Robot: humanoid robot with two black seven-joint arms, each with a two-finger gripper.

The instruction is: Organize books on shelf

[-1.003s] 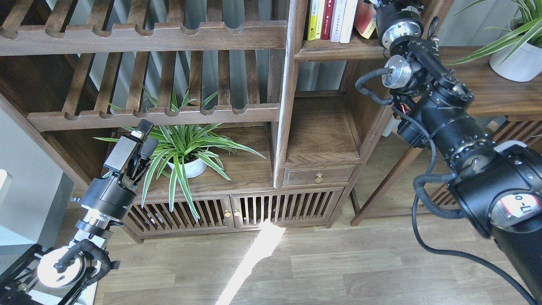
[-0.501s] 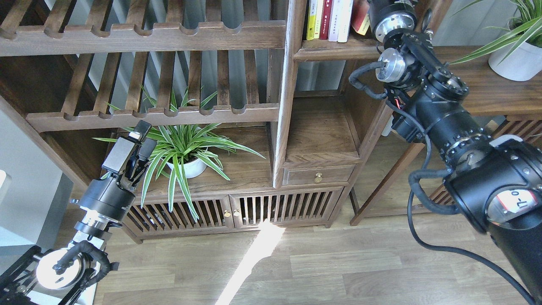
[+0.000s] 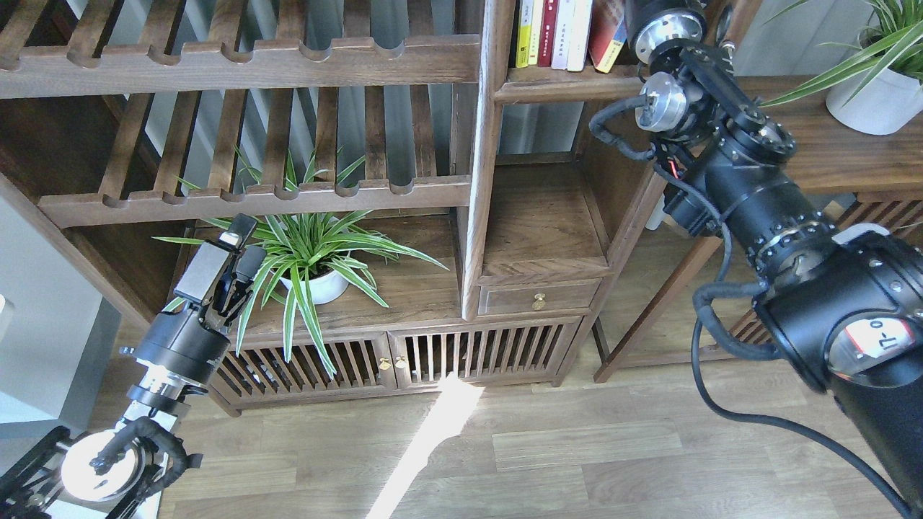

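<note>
Since the picture from a second ago, the right arm has been pushed a bit further up and into the cubby, and the red-orange book [image 3: 604, 32] is now stood up straighter against the other books.

Nearest, low on the left, the left gripper [image 3: 241, 249] is held in front of the leafy plant [image 3: 317, 256]. Its fingers look close together with nothing between them, and it is well apart from any book.

Farther off, at the top, the shelf [image 3: 562, 81] is seen with the books [image 3: 554, 32] stood in a row on it. The red-orange book is at the right end, leaned a little toward the row. The right gripper [image 3: 663, 9] is mostly cut off by the top edge, so it cannot be told if its fingers are apart or together.

The step in hand looks like tidying that last book. It should be pressed gently sideways until it is flat against its neighbor. If it is pushed hard, the whole row could be tipped over.
</note>
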